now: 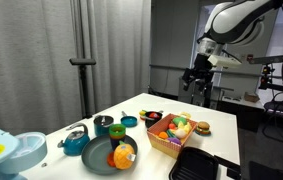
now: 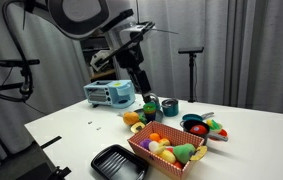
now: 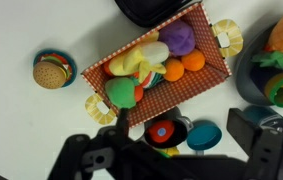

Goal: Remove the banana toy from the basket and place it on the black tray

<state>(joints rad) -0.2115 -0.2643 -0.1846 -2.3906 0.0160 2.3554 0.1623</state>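
The basket (image 3: 206,80) is a rectangle with a red checked lining, full of toy food. It shows in both exterior views (image 1: 164,140) (image 2: 151,157). The pale-yellow banana toy (image 3: 131,63) lies in it among a green toy, orange toys and a purple one. The black tray (image 3: 151,10) lies just beside the basket, empty in both exterior views (image 1: 194,166) (image 2: 117,162). My gripper (image 3: 186,135) is open and empty. It hangs high above the table, well apart from the basket (image 1: 197,82) (image 2: 142,88).
A burger toy (image 3: 53,70) lies on the table beside the basket. A small black pot (image 3: 163,132) and a teal bowl (image 3: 203,133) sit below my fingers. A dark round plate (image 1: 99,158) holds an orange toy. A blue toaster (image 2: 109,93) stands at the back.
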